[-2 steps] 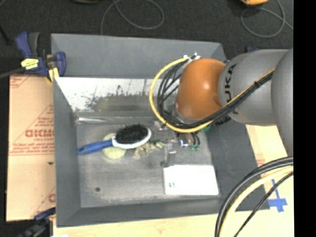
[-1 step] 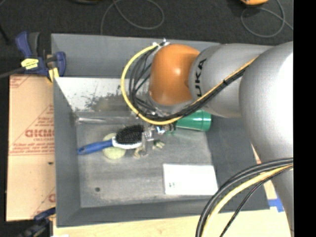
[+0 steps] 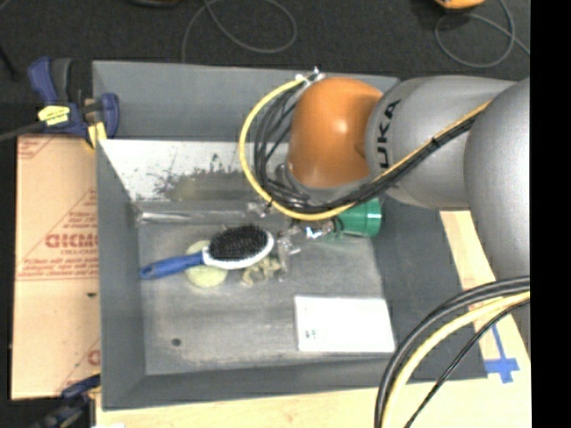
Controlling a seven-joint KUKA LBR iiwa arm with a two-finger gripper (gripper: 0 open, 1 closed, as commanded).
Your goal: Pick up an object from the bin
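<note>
Blue-handled hairbrush point(image 3: 219, 251) lies just beside the gripper point(image 3: 287, 242), whose opening I cannot tell; I'd centre over its neck, clear of the green container point(image 3: 361, 220).

The bin point(image 3: 161, 337) is grey, its back wall flecked with dark scuffs. The brush point(image 3: 223, 250) has a blue handle, white head and black bristles; the lump point(image 3: 204, 277) by it is pale yellow-green, perhaps a sponge. The cup point(image 3: 364, 220) is green, the card point(image 3: 343, 324) white with a small dark mark, the arm's cover point(image 3: 328, 132) orange, its cables point(image 3: 259, 150) yellow and black.
</note>
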